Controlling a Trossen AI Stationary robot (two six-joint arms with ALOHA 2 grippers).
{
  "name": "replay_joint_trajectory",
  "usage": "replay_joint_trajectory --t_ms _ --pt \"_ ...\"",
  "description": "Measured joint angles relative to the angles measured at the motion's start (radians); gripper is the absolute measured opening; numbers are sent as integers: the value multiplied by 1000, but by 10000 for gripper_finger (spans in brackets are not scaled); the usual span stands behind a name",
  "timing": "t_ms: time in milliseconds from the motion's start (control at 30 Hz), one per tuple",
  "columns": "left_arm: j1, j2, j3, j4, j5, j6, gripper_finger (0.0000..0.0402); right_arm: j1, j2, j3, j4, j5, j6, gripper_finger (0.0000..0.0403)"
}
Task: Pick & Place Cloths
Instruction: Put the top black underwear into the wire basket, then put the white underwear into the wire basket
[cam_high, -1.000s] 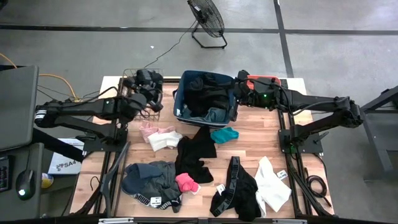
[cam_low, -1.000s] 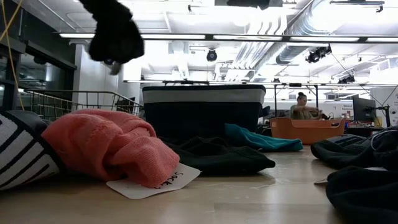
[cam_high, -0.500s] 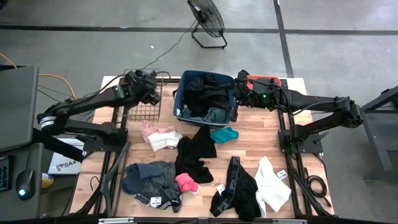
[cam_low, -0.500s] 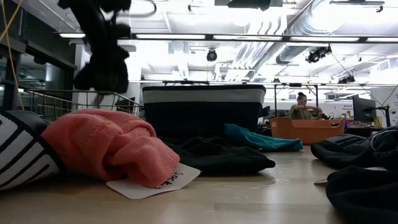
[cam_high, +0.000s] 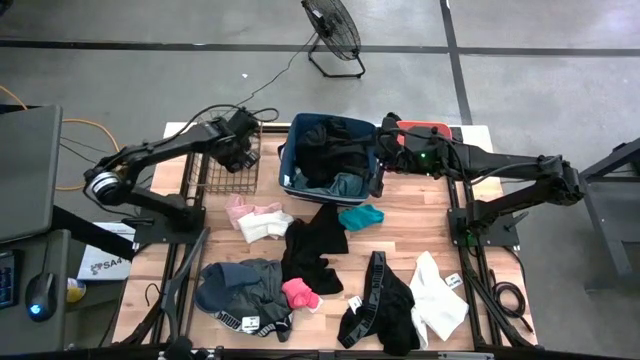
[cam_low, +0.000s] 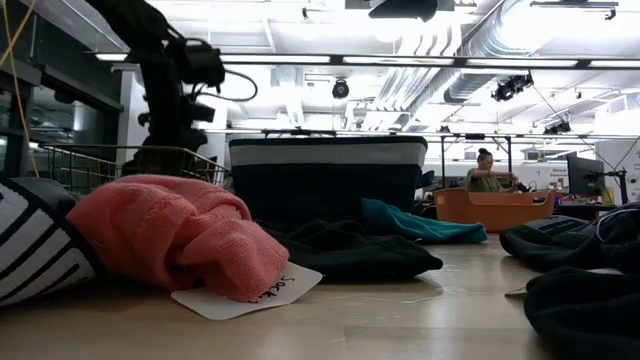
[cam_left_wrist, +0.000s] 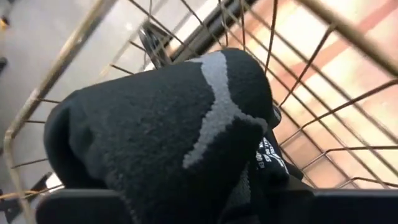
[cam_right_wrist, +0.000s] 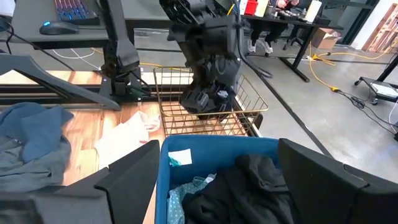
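Since a second ago the left arm has swung outward and lowered its black sock into the gold wire basket (cam_high: 232, 160); the right arm has not shifted.

From above, the left gripper (cam_high: 238, 143) sits over the basket at the bench's (cam_high: 400, 245) far left corner, beside the blue fabric bin (cam_high: 332, 160) heaped with dark garments. The right gripper (cam_high: 392, 140) waits at the bin's right side. Other cloths lie spread on the wood: a teal sock (cam_high: 361, 216), a pale pink piece (cam_high: 240, 208), a bright pink sock (cam_high: 300, 294), a white garment (cam_high: 438, 306).

At bench level, the left arm drops behind the basket's rim, with the nubbly pink knit large in front.

The left wrist view shows the fingers pinched narrow on the black knitted sock with a grey marking (cam_left_wrist: 174, 137), its soft bulk bulging against thin rigid wires. Doing this well probably means parting the fingers only once the sock rests on the mesh floor, then lifting straight up so no loop snags a wire.

The right wrist view shows that arm's fingers (cam_right_wrist: 127, 171) spread wide, holding nothing, above the bin.
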Motion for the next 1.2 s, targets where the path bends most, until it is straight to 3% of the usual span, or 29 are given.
replay_joint_trajectory --t_ms 300,600,733,1000,1200 --pt "20 60 0 -3 47 11 51 0 0 0 -3 0 2 315" --pt "20 27 0 -9 56 53 180 0 0 0 -5 0 2 315" --pt "20 -8 0 -26 58 56 219 0 0 0 -5 0 2 315" --pt "20 -118 0 -27 58 52 232 0 0 0 -21 0 37 315" --pt "20 -206 0 -27 155 32 232 1 -4 0 -164 -1 100 315"
